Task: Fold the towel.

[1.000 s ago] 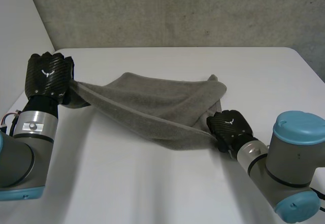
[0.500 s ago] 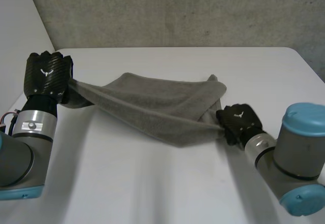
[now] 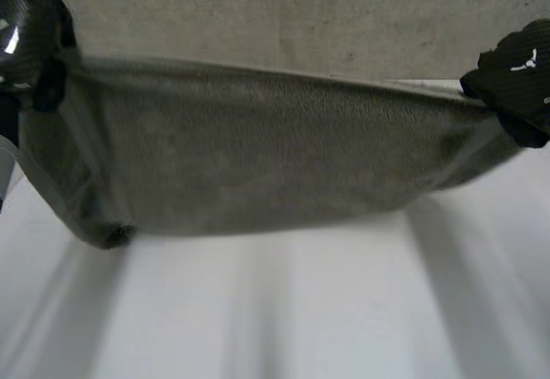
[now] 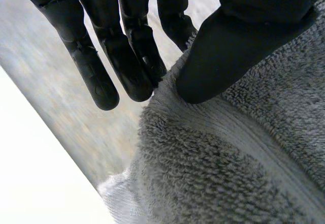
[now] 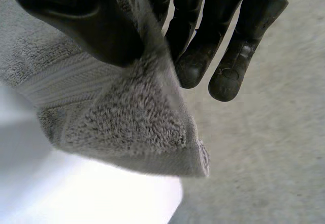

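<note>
Head view: towel (image 3: pixel 258 164) newly aloft (taut)

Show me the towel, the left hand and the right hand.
towel (image 3: pixel 258 160), head view, its middle.
left hand (image 4: pixel 238 36), left wrist view, on its thumb.
right hand (image 5: pixel 76 21), right wrist view, on its thumb.

The scene is being taken in by the head view from behind and between the arms, facing the wall (image 3: pixel 258 18) across the table (image 3: pixel 301 310), with the stretched towel (image 3: pixel 258 155) being seen near. Each wrist view is being aimed along its own palm, very close on a towel corner being pinched by the left hand (image 4: pixel 238 36) or the right hand (image 5: pixel 76 21). The towel is being shared by all three views.
</note>
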Motion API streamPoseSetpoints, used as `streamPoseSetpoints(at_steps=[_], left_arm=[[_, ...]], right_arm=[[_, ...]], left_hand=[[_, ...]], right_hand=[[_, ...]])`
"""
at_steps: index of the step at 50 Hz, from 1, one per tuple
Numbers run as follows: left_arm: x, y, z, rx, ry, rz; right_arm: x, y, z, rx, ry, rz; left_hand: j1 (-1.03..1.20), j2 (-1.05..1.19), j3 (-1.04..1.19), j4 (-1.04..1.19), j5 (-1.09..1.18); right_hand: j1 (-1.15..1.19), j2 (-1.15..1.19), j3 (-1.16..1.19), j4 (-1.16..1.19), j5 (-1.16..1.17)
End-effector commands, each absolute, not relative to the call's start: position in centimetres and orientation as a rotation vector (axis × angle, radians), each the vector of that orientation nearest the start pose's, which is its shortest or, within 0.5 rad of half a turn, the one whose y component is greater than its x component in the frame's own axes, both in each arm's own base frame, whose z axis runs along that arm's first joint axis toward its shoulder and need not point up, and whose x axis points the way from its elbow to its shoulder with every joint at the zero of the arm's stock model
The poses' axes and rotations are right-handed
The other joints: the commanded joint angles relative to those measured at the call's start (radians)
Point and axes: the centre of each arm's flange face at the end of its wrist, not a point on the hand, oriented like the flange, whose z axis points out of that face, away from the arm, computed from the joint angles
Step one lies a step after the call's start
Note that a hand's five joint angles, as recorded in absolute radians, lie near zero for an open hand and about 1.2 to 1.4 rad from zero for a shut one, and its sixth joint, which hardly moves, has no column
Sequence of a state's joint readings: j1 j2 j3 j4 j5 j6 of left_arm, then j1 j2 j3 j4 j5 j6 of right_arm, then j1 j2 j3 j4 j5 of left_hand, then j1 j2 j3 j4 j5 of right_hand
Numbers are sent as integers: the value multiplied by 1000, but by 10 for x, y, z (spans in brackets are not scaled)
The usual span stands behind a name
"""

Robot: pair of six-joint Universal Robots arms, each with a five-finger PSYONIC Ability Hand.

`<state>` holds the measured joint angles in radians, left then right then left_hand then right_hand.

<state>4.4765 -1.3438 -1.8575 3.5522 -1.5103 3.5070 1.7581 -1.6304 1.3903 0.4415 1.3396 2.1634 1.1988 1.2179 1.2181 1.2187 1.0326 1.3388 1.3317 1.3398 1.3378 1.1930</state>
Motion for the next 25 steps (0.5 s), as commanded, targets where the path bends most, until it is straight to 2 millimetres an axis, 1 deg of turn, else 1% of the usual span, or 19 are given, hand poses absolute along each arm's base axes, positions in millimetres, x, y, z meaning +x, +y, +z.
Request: streamPoseSetpoints(at_steps=[1, 2, 4, 7, 9, 10, 11, 12, 13, 14, 15, 17, 18, 19, 20, 21, 22, 23, 25], left_arm=[[-206, -264, 268, 719, 1913, -2276], [-206, -264, 268, 719, 1914, -2276], [-212, -281, 238, 793, 1976, -2168], [-215, -290, 227, 830, 1990, -2126], [-223, -311, 220, 865, 1962, -2108], [-223, -312, 220, 865, 1961, -2108], [-227, -324, 224, 861, 1920, -2135], [-232, -338, 236, 837, 1857, -2190], [-232, -338, 236, 837, 1857, -2191], [-235, -350, 255, 794, 1776, -2266], [-235, -350, 255, 793, 1775, -2267], [-240, -368, 303, 682, 1562, -2453], [-240, -368, 303, 682, 1561, -2454], [-241, -372, 327, 617, 1441, -2557], [-240, -372, 350, 548, 1315, -2657], [-240, -372, 350, 548, 1314, -2658], [-238, -368, 371, 485, 1184, -2746], [-236, -364, 387, 426, 1076, -2813], [-235, -360, 396, 393, 1000, -2859]], right_arm=[[203, -256, 295, -1856, 2259, -1729], [203, -256, 295, -1856, 2259, -1728], [205, -262, 283, -1879, 2265, -1673], [213, -277, 265, -1897, 2256, -1629], [232, -299, 261, -1898, 2187, -1753], [232, -299, 261, -1898, 2187, -1754], [244, -310, 268, -1876, 2140, -1892], [244, -310, 268, -1875, 2139, -1893], [254, -323, 284, -1802, 2084, -2093], [261, -337, 306, -1678, 2003, -2331], [261, -337, 306, -1677, 2002, -2334], [270, -353, 354, -1373, 1710, -2782], [270, -353, 355, -1372, 1708, -2784], [270, -353, 378, -1233, 1530, -2955], [270, -353, 378, -1231, 1528, -2956], [269, -349, 399, -1109, 1373, -3086], [268, -342, 411, -1041, 1253, -3162], [268, -342, 411, -1041, 1252, -3163], [268, -335, 409, -1053, 1214, -3162]], left_hand=[[197, 178, 178, 178, 189], [197, 178, 178, 178, 189], [197, 178, 178, 178, 189], [197, 178, 178, 178, 189], [197, 178, 178, 178, 189], [197, 178, 178, 178, 189], [197, 178, 178, 178, 189], [197, 178, 178, 178, 189], [197, 178, 178, 178, 189], [197, 178, 178, 178, 189], [197, 178, 178, 178, 189], [197, 178, 178, 178, 189], [197, 178, 178, 178, 189], [197, 178, 178, 178, 189], [197, 178, 178, 178, 189], [197, 178, 178, 178, 189], [197, 178, 178, 178, 189], [197, 178, 178, 178, 189], [197, 178, 178, 178, 189]], right_hand=[[58, 65, 56, 58, 29], [58, 65, 56, 58, 29], [58, 65, 56, 58, 29], [58, 65, 56, 58, 29], [58, 65, 56, 58, 29], [58, 65, 56, 58, 29], [58, 65, 56, 58, 29], [58, 65, 56, 58, 29], [58, 65, 56, 58, 29], [58, 65, 56, 58, 29], [58, 65, 56, 58, 29], [58, 65, 56, 58, 29], [58, 65, 56, 58, 29], [58, 65, 56, 58, 29], [58, 65, 56, 58, 29], [58, 65, 56, 58, 29], [58, 65, 56, 58, 29], [58, 65, 56, 58, 29], [58, 65, 56, 58, 29]])
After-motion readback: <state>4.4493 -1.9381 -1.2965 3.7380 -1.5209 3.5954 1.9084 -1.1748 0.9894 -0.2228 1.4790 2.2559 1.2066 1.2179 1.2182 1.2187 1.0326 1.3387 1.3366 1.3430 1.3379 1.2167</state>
